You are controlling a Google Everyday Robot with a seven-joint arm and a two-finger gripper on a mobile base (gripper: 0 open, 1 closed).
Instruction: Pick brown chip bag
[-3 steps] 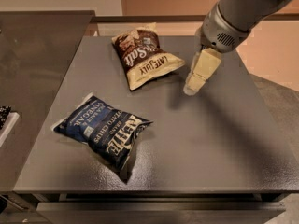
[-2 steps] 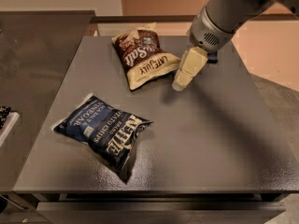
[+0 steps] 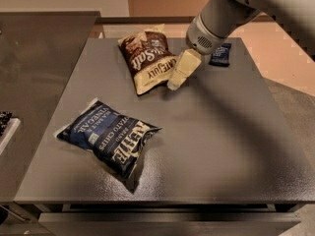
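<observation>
The brown chip bag [image 3: 147,58] is seen lying flat on the counter [image 3: 211,132]. The end effector [image 3: 174,82] is held just beside the bag's cream end; whether it is released or clenched cannot be told.

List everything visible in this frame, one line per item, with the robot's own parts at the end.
brown chip bag: one, dark brown and cream, far centre of the table
navy blue chip bag: one, navy with white lettering, near left of the table
small dark packet: one, dark blue, far right of the table
table: one, dark grey, centre of view
side counter: one, dark metallic, left of the table
arm: one, light grey, entering from the upper right
gripper: one, cream, low over the table at the brown bag's right edge
</observation>
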